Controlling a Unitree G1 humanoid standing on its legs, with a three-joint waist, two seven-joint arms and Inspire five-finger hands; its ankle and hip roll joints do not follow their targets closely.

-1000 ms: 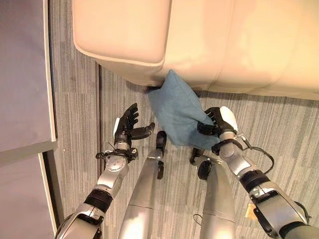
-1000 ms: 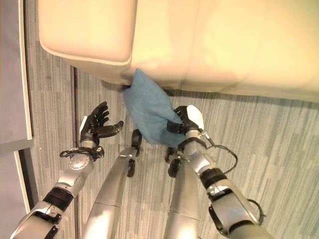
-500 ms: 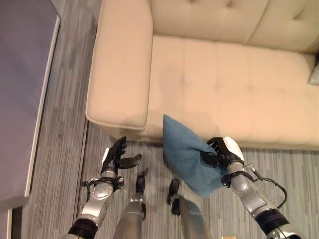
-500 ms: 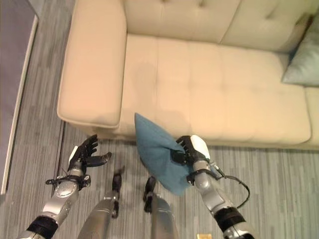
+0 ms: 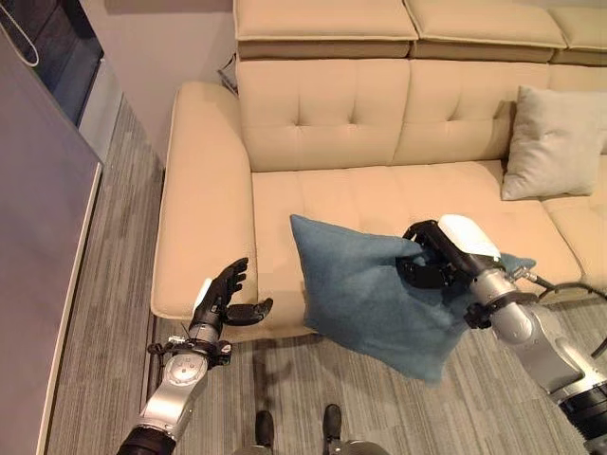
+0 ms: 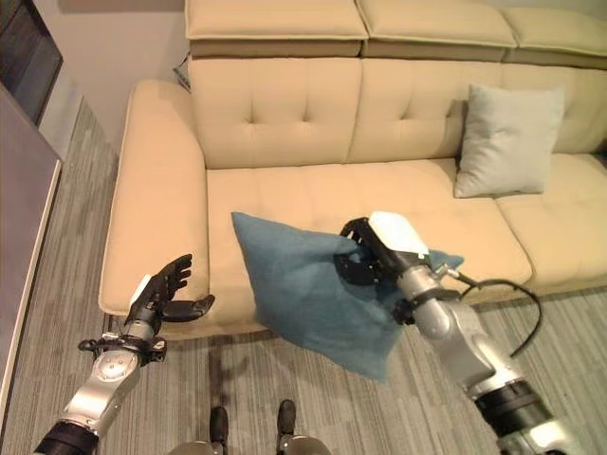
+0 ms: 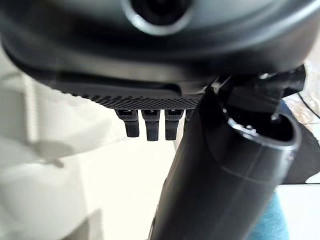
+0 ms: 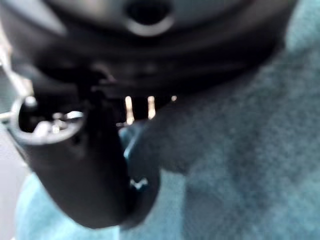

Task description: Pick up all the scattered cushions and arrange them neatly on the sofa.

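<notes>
Right hand (image 5: pixel 438 258) pinches our blue cushion (image 5: pixel 370 299) by its upper edge, holding it above the sofa (image 5: pixel 379 194) seat's front edge. We see the left hand (image 5: pixel 220 301) empty, fingers spread, near the armrest; a grey cushion (image 5: pixel 553 142) leans on the backrest.

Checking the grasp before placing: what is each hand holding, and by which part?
The right hand pinches the blue cushion by its upper right edge. The left hand is open, holding nothing.

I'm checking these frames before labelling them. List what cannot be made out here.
- Right wrist view: the right robot hand pinches the blue fabric cushion, whose blurred cloth hides everything beyond.
- Left wrist view: the open left robot hand blocks most of the cream leather sofa.
- Head views: the picture edge cuts off the sofa's right end past the pale grey cushion.
</notes>
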